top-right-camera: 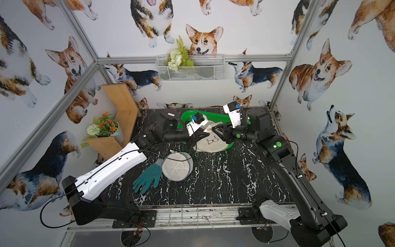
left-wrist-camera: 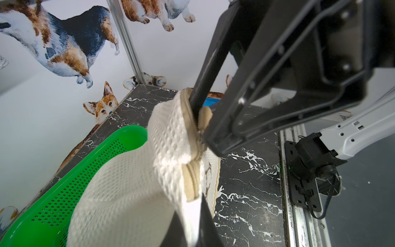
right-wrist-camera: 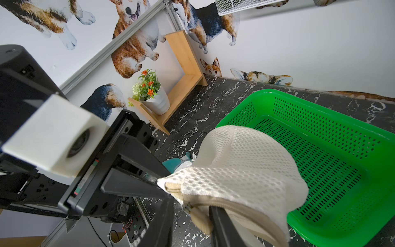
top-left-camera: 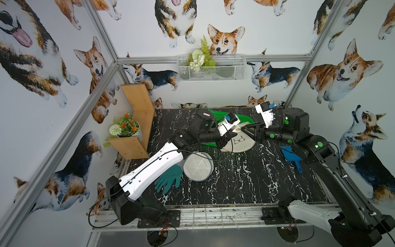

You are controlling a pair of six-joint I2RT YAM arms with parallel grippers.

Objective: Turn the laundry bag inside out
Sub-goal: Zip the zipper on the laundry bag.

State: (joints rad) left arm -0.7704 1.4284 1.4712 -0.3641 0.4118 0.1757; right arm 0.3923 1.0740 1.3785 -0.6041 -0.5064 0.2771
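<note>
Left gripper (right-wrist-camera: 160, 183) clamps zipper hem (left-wrist-camera: 193, 177) of bunched cream-mesh laundry bag (left-wrist-camera: 132, 188); right gripper (left-wrist-camera: 202, 125) narrow, seemingly pinching too.

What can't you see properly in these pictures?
Right gripper: in the left wrist view, the bag hides one tip, so I cannot tell whether it grips.
Basket: in both top views, the arms and bag cover most of it.
Scoop: in a top view, the right arm covers part of it.
Bag's inside: in every view, its own mesh hides it.
</note>
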